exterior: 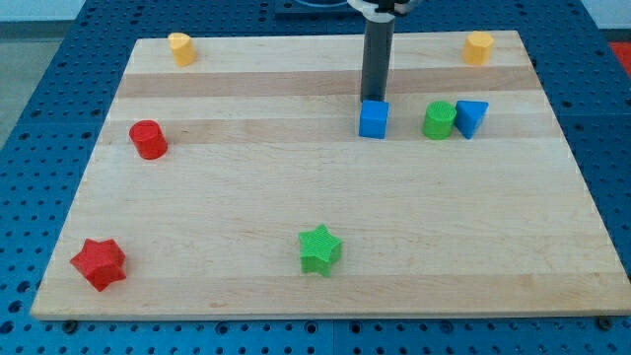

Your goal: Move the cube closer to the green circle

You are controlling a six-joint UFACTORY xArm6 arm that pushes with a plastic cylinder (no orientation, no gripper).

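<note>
A blue cube [373, 119] sits on the wooden board at the upper middle. A green circle block [439, 120] stands to the cube's right, with a gap between them. My tip [372, 100] is at the cube's top edge, just behind it toward the view's top, touching or nearly touching it. The dark rod rises straight up from there.
A blue triangle [471, 117] touches the green circle's right side. Yellow blocks sit at the top left [179, 48] and top right [478, 46]. A red cylinder [148, 139] is at left, a red star [99, 263] at bottom left, a green star [319, 248] at bottom middle.
</note>
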